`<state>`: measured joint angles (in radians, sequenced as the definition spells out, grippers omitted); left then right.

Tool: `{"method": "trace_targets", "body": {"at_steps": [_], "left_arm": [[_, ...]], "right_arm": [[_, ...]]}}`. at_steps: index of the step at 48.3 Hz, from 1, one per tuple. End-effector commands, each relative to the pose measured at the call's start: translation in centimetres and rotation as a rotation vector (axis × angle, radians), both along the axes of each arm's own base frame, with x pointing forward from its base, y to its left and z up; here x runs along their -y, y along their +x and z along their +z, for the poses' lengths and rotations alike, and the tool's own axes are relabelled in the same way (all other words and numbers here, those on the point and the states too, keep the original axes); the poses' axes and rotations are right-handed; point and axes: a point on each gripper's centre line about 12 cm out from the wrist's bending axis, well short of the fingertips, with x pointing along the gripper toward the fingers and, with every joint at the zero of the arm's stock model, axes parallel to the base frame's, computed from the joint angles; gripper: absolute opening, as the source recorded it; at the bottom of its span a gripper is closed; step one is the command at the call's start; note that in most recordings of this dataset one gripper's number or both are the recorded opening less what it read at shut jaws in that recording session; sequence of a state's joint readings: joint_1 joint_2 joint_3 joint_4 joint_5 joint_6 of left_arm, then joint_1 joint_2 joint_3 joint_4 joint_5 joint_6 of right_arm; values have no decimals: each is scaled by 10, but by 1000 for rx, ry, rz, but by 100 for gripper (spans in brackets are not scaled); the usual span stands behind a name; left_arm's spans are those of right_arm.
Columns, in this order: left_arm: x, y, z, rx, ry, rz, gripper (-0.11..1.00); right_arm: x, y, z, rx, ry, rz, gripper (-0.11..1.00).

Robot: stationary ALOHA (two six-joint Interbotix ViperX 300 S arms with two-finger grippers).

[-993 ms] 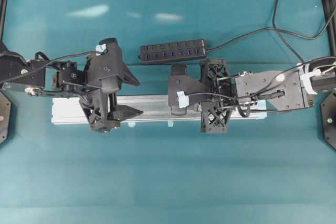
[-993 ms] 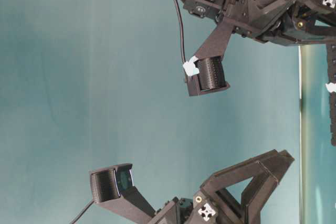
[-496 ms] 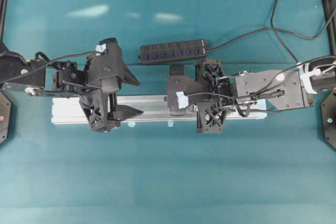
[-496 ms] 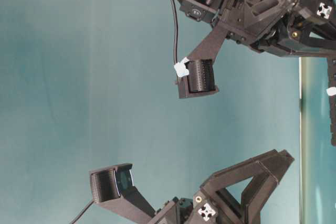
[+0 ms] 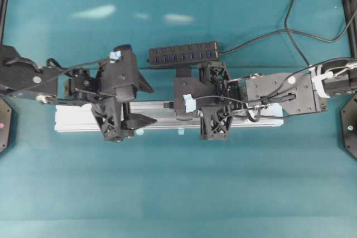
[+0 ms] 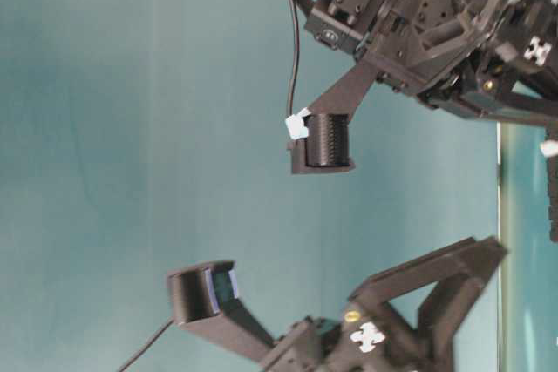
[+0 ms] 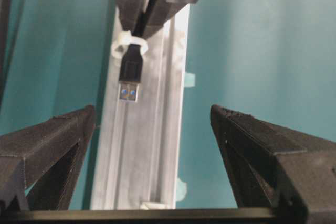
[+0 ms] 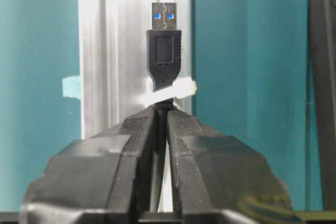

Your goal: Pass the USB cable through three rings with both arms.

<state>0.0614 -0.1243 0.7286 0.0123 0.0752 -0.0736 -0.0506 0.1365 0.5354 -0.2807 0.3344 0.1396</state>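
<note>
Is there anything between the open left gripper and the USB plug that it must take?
Nothing visible. In the left wrist view the plug pokes through a ring, held from behind by the right gripper, and only bare rail lies between it and the left gripper.

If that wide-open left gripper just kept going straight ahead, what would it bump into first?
Probably the USB plug, which pokes through a white ring toward the open left gripper, held from behind by the right gripper. Depth is unclear, so the plug may sit lower, near the silver rail.
</note>
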Motion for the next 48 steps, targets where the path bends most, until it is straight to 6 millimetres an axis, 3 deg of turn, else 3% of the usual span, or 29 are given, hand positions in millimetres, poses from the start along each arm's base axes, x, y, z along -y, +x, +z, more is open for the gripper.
{"method": "trace_targets", "body": {"at_steps": [1,30,48], "left_arm": [[-1,7,2,27,6,-2,97],[-11,40,-39,35,63,-27,97],[-15,41,-49,11,61,-20,94]], "right_arm": [[0,4,8,32,1,0,-7],[0,4,9,51,6,3,-7],[-1,4,8,48,6,4,-7]]}}
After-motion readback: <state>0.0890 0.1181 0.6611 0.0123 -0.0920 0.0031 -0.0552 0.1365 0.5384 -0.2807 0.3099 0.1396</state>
